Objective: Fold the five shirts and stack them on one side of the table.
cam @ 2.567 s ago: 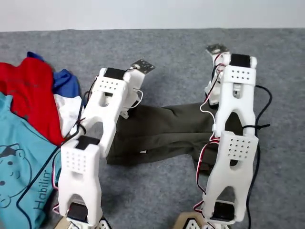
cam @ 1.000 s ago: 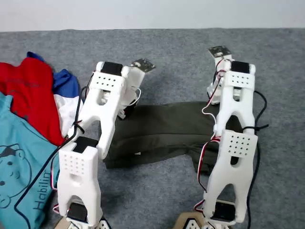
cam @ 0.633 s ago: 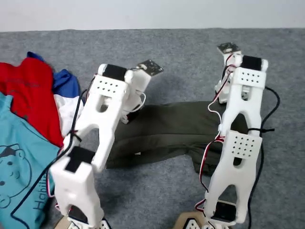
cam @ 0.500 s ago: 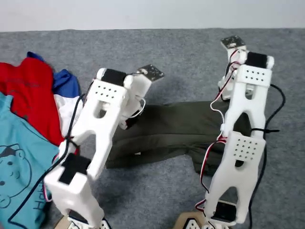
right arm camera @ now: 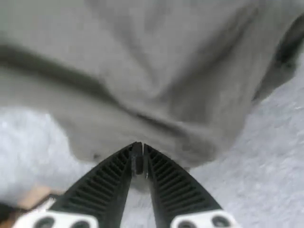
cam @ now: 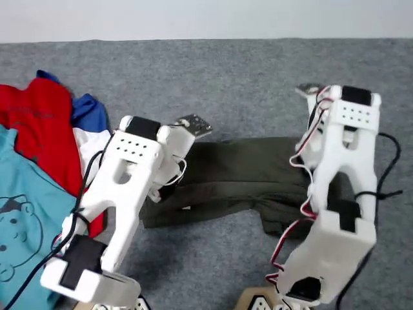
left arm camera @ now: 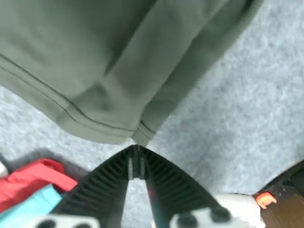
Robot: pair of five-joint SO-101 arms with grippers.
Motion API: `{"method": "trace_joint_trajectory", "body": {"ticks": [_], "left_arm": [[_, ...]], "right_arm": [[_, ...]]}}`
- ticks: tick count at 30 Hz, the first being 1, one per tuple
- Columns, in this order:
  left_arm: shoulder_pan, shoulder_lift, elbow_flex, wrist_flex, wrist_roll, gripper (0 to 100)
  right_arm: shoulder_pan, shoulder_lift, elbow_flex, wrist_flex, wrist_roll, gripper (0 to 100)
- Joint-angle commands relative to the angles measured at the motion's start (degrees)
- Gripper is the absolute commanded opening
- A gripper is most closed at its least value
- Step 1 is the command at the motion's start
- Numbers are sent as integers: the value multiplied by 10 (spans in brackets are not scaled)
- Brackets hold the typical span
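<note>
My left gripper [left arm camera: 135, 159] is shut but empty above a corner of the green shirt [cam: 239, 171], and my right gripper [right arm camera: 137, 159] likewise above its far end. The shirt lies mid-table between the arms. Once they grip it, I'd raise both evenly, keeping the edge taut and clear of the shirt pile [cam: 39, 142].

I'm driving what looks like a robotics lab bench. A grey felt mat [cam: 245, 71] spreads beneath my left pincer [left arm camera: 135, 159] and right pincer [right arm camera: 137, 159]. A bare pale wall [cam: 206, 19] rises beyond them. Behind them, white printed arms [cam: 126, 174] trailing loose wires [cam: 303, 216] stand on plywood bases [cam: 255, 300].
</note>
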Motion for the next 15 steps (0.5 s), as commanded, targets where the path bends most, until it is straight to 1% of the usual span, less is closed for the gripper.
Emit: {"method": "trace_joint_trajectory", "body": {"ticks": [1, 5, 9, 12, 15], "left_arm": [[-47, -34, 5, 6, -2, 2], [-107, -34, 11, 6, -4, 2], [-144, -35, 28, 6, -4, 2], [-165, -40, 40, 6, -3, 2], [-180, -99, 65, -12, -2, 2]], "right_arm": [[7, -84, 91, 19, 25, 9], [0, -143, 195, 6, 48, 12], [-2, -224, 293, -21, 69, 17], [-10, -294, 361, -51, 73, 61], [-32, -353, 427, -81, 69, 107]]}}
